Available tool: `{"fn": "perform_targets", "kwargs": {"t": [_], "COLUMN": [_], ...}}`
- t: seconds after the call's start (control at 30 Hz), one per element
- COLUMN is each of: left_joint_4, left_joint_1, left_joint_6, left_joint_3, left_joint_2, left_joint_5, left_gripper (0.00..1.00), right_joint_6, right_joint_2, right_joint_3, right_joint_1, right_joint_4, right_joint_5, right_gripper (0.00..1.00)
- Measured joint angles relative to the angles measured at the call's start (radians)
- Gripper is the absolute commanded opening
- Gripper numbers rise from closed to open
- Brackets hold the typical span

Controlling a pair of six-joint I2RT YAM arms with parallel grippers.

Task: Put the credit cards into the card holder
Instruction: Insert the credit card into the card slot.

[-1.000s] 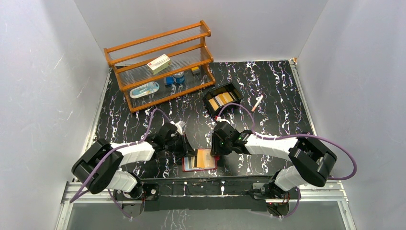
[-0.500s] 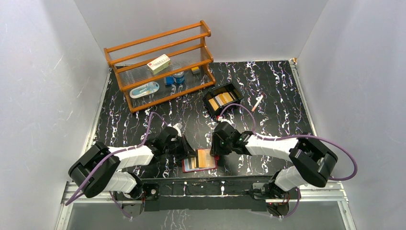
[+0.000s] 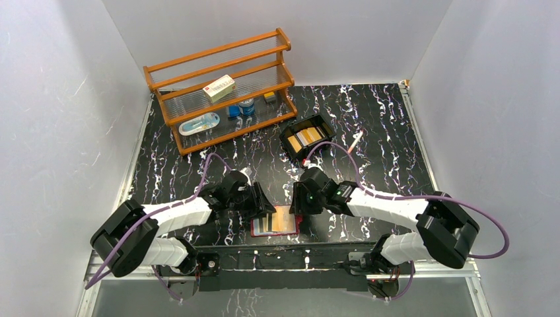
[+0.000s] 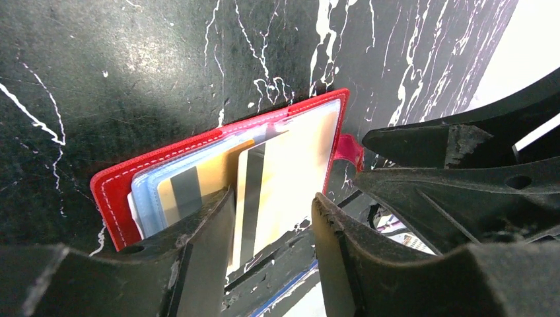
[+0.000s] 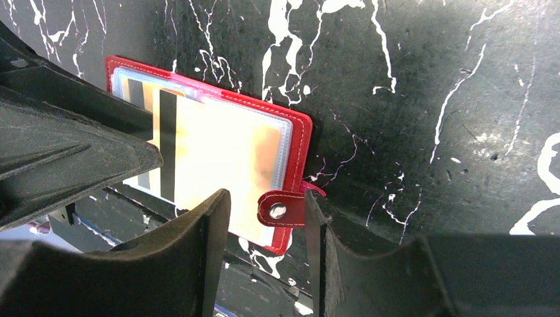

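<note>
Shows card holder (image 4: pixel 115 191) open at near table (image 3: pixel 370 119) edge, gold credit card (image 4: pixel 290 172) on its slots. Left end effector (image 4: pixel 272 201) parted over card, right end effector (image 5: pixel 265 198) parted around snap tab (image 5: pixel 280 210).

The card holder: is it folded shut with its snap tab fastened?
No, the card holder lies open, a gold card showing inside, and its snap tab sticks out loose.
</note>
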Motion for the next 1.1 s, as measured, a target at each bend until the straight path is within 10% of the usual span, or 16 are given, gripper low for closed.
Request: {"fn": "perform_targets", "kwargs": {"t": [1.1], "left_joint_4": [0.011], "left_joint_1": [-0.084], "left_joint_6": [-0.010], "left_joint_3": [0.108], "left_joint_2": [0.154], "left_joint_5": [0.022], "left_gripper": [0.45], "right_joint_6": [0.025], "right_joint_2": [0.044], "right_joint_3": [-0.052], "right_joint_1": [0.000], "right_joint_4": [0.096], "right_joint_5": [-0.067], "right_gripper": [0.46]}}
